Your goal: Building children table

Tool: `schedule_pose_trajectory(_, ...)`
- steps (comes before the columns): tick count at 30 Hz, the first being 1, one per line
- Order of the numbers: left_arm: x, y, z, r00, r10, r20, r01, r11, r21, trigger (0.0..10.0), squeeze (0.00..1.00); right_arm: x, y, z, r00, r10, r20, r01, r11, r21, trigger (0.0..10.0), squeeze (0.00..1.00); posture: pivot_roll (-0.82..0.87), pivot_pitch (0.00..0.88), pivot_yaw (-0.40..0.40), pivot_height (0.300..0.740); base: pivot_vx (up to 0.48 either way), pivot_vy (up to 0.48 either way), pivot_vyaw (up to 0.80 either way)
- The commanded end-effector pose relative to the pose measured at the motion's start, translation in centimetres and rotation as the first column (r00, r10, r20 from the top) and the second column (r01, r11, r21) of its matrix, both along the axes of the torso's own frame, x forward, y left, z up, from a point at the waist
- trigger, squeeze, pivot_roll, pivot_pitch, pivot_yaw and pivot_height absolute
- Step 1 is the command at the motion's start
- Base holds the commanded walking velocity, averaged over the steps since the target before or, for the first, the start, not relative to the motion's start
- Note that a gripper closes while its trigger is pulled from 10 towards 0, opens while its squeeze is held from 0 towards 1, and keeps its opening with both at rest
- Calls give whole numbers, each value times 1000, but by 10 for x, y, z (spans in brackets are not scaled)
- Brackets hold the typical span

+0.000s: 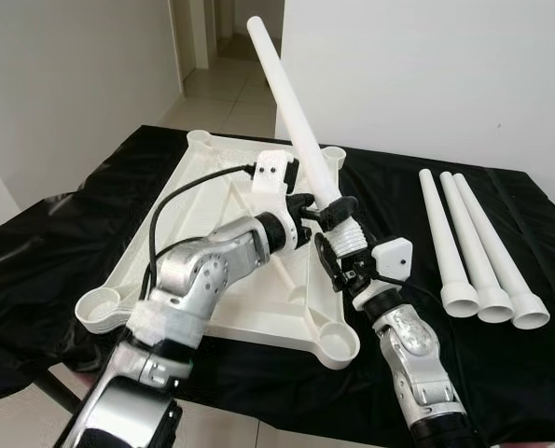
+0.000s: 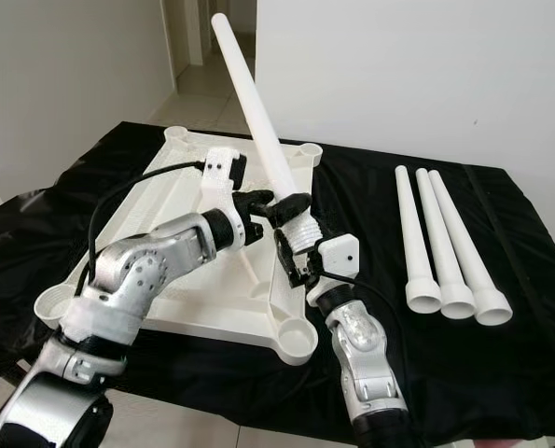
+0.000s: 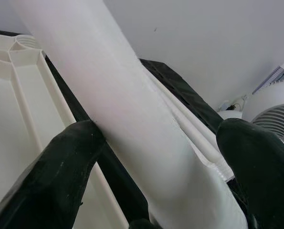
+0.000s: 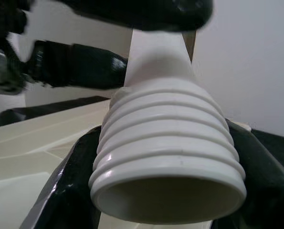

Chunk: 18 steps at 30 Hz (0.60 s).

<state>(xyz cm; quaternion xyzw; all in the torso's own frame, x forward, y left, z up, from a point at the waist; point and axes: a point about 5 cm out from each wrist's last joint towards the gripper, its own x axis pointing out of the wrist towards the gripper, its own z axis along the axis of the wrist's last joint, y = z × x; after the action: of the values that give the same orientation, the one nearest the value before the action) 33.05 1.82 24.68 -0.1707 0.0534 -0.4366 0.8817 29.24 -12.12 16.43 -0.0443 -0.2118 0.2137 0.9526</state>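
Slipping looks the likeliest trouble: the long white plastic table leg [image 1: 300,131], smooth, round and tapering, stands tilted above the upturned white plastic tabletop [image 1: 212,243], and its weight reaches far past the single hold near its base. The right gripper [image 1: 344,245] has its black fingers closed round the ribbed, threaded collar at the leg's wide hollow end; the left gripper [image 1: 312,203] stands open around the plain shaft just above that collar, one finger [image 3: 60,167] close against it, the other [image 3: 258,162] seeming to stand a little off, so it does not grip the leg. If the right gripper's grasp relaxes, the glossy tube could swing or drop onto the tabletop's ribs. Cross-threading is another risk, should the collar meet a round corner socket [image 1: 338,343] at this slant. Moulded stiffening ribs run across the tabletop's underside, with a cup-like socket at each corner. Three more white tapered legs [image 1: 482,247] lie side by side on the crinkled black sheet [image 1: 426,383], well apart from the tabletop toward the robot's right.
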Motion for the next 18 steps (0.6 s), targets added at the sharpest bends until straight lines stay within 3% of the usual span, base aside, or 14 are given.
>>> schedule_pose_trajectory(1,-6,-6,4,982,-188,33,189,981,-45,10000,0,-4,7,6,998,42,44,-42,999,-10,10000,0,-10,17,12,740,0,0,0)
schedule_pose_trajectory(5,3,-4,8,989,-150,11,150,987,-50,10000,0,-7,9,4,998,53,44,-52,998,-18,10000,0,-10,18,15,740,0,0,0)
schedule_pose_trajectory(10,25,1,25,999,-47,-15,46,997,-54,10000,0,-17,12,-6,997,74,15,-74,997,-28,10000,0,-13,16,19,740,0,0,0)
schedule_pose_trajectory(18,42,17,49,1000,1,-9,-2,998,-64,10000,0,-37,4,-23,998,54,-33,-56,997,-59,10000,0,-30,22,36,740,0,0,0)
